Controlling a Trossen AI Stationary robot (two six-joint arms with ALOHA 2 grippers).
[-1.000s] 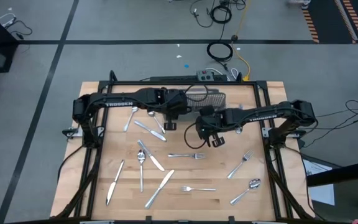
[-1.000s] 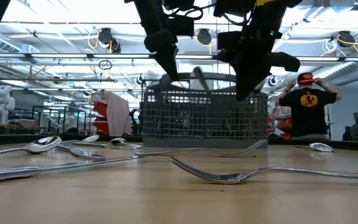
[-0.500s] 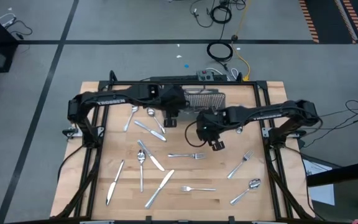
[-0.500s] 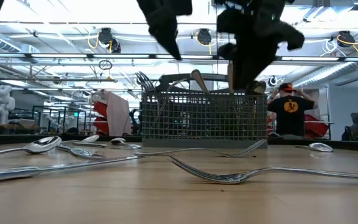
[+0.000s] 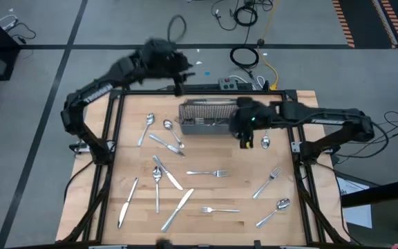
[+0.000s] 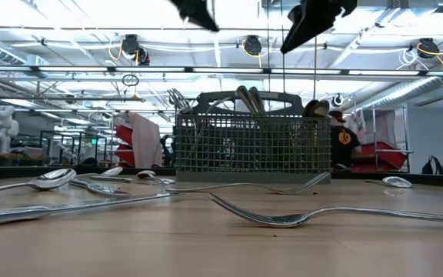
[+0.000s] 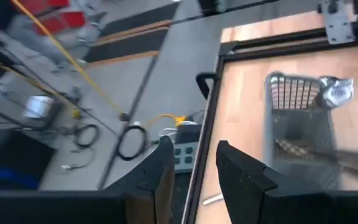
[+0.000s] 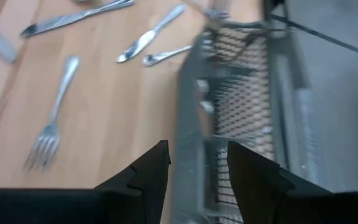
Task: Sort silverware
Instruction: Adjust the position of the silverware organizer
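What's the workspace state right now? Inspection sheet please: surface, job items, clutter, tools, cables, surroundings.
Surface: wooden table, black frame around it.
Job's things: silverware scattered across the table; some pieces stand in the wire basket at the far edge.
Clutter: nothing seen.
Tools: left tool open, empty, lifted past the far table edge; right tool open, empty, beside the basket's right end.
Cables: yellow cable and black coiled cable on the floor behind.
Surroundings: a person beyond the table in the low view.

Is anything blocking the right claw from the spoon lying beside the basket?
Nothing visible does. The right claw hangs open at the basket end, and the spoon lies beside it on bare table, apart from the other pieces.
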